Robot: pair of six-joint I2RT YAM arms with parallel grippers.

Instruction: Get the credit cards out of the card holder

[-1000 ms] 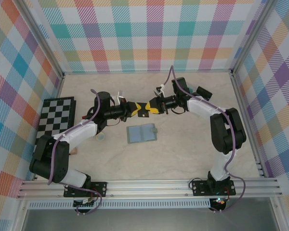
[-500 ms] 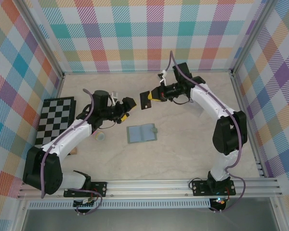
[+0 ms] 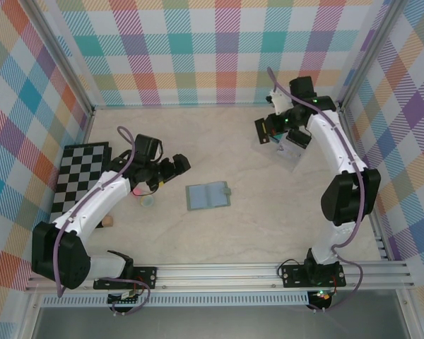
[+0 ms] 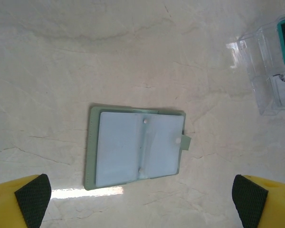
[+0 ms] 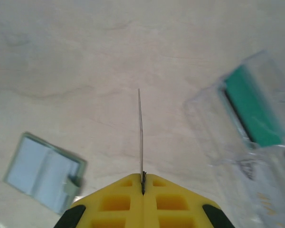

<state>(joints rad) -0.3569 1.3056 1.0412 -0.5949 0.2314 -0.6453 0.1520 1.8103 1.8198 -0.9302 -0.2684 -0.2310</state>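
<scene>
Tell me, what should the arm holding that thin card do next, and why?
Probably move the card over the clear tray and release it. The right gripper is shut on it just beside the tray, which already holds a green card.

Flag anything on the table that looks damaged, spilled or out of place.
Nothing stands out. The card holder lies open and flat, undamaged; the right hand pinches a thin card edge-on near the clear tray.
</scene>
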